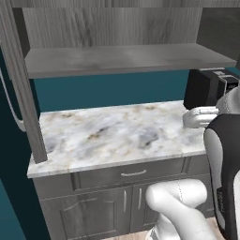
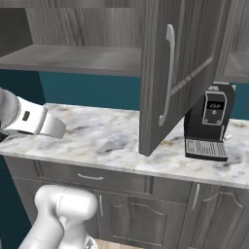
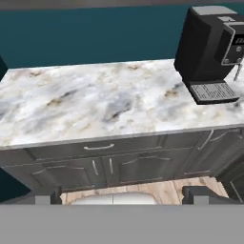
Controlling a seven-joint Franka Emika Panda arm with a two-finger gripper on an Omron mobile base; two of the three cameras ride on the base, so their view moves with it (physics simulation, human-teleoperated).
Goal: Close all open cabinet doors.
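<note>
Two cabinet doors of the wall cabinet stand open. The left door (image 1: 23,93) shows edge-on and juts out over the counter's left end. The right door (image 2: 180,73) swings out toward me, its silver bar handle (image 2: 168,73) facing the room. Between them the cabinet's bare shelf (image 1: 122,58) is exposed. My gripper (image 3: 126,195) is open, its two dark fingertips (image 3: 47,195) far apart with nothing between them. It hangs in front of the counter, well back from both doors.
A black coffee machine (image 2: 209,121) stands at the right end of the marble counter (image 1: 112,133), just behind the open right door. Below the counter run a drawer front (image 3: 97,147) and base-cabinet doors (image 3: 71,174). A teal wall backs the counter.
</note>
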